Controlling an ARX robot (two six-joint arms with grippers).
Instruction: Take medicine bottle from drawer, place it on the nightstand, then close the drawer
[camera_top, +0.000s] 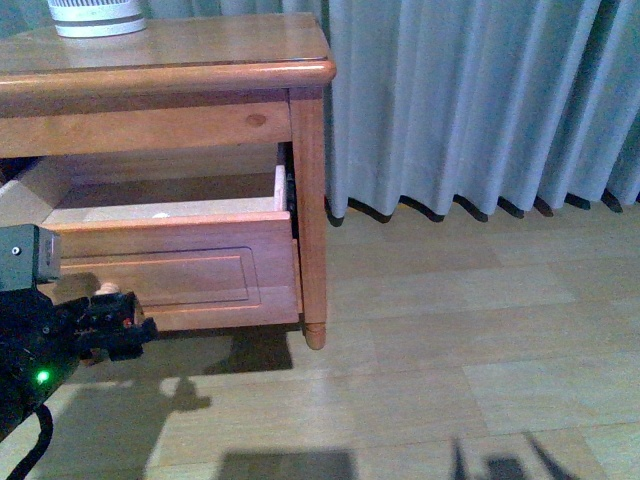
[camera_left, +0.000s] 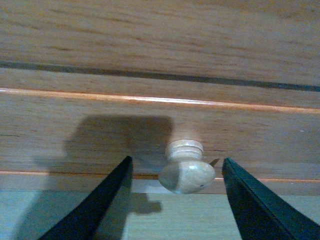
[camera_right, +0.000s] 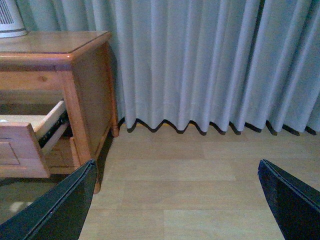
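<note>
The nightstand (camera_top: 200, 60) stands at the left with its drawer (camera_top: 200, 275) pulled open. A small white bit (camera_top: 160, 213) shows just over the drawer's front edge; I cannot tell whether it is the medicine bottle. My left gripper (camera_top: 125, 320) is open at the drawer's round wooden knob (camera_top: 107, 289). In the left wrist view the knob (camera_left: 186, 172) sits between the spread black fingers (camera_left: 102, 207), untouched, with the left gripper (camera_left: 177, 202) around it. My right gripper (camera_right: 175, 200) is open and empty above the floor, to the right of the nightstand (camera_right: 55, 47).
A white ribbed device (camera_top: 97, 17) stands on the nightstand top and also shows in the right wrist view (camera_right: 10, 20). Grey curtains (camera_top: 480, 100) hang behind and to the right. Wood-plank floor (camera_top: 450, 340) stretches to the right of the nightstand.
</note>
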